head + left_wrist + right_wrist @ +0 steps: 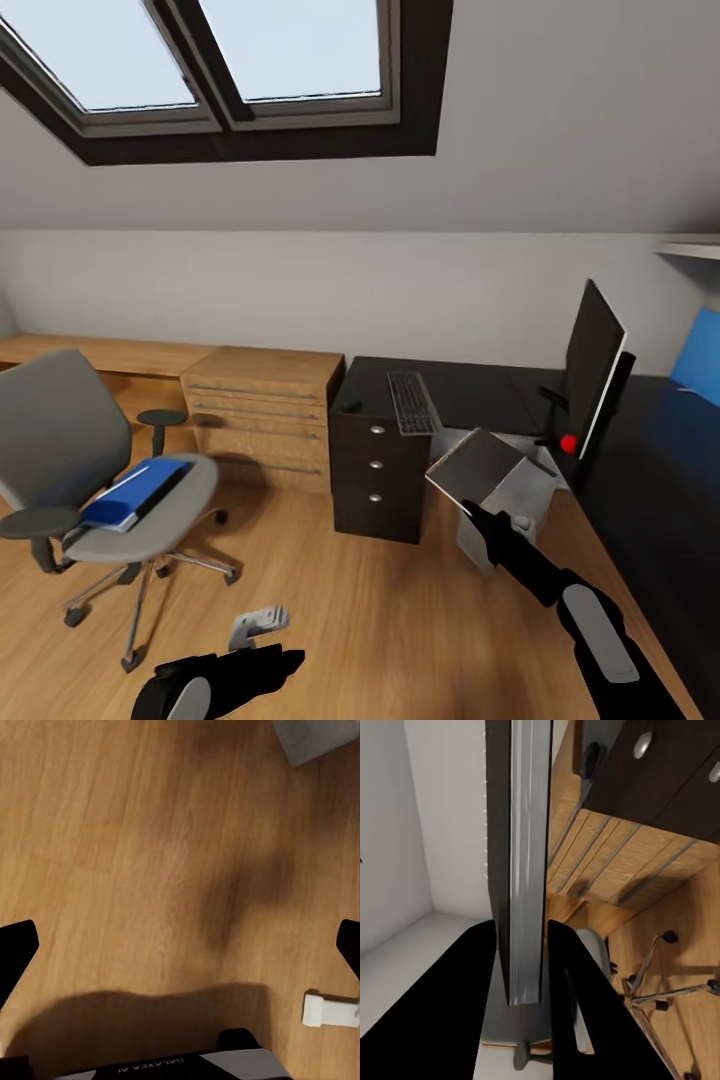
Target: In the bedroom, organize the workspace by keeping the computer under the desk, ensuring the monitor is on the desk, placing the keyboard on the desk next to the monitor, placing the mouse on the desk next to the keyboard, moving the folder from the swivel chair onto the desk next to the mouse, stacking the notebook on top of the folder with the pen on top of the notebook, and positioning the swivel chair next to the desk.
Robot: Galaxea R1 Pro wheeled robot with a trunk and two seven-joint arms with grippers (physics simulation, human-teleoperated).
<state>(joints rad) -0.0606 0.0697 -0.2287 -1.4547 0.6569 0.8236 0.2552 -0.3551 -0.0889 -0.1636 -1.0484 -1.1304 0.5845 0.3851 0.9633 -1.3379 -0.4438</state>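
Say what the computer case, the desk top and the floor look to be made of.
Computer: looks like light grey brushed metal or plastic, going by its dull sheen. Desk top: glossy black, perhaps laminate, with faint reflections. Floor: light wood planks with visible grain.

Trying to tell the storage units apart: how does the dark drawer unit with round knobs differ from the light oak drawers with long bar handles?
The dark drawer unit with round knobs is near-black and narrow; the light oak drawers with long bar handles are pale wood and wider. The dark unit carries small round silver knobs, the oak one long horizontal bars. Both stand on the wood plank floor, side by side against the wall.
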